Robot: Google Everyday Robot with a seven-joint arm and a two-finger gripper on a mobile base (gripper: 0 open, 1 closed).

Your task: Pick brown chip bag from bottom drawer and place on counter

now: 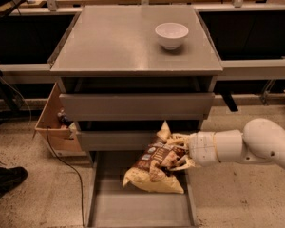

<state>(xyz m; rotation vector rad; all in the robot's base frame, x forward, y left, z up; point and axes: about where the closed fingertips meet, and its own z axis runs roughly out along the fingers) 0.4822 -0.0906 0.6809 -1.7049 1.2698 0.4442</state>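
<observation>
The brown chip bag [154,167] is dark brown with pale yellow edges and hangs tilted above the open bottom drawer [133,208]. My gripper [180,155] reaches in from the right on a white arm and is shut on the bag's upper right part. The bag is clear of the drawer floor, in front of the middle drawer's panel. The counter [114,42] is the grey slab on top of the cabinet, well above the gripper.
A white bowl [171,34] stands on the counter's far right. Two shut grey drawer fronts [133,106] sit above the open drawer. A cardboard box [52,120] and a cable lie left of the cabinet. A dark shoe [4,177] is at far left.
</observation>
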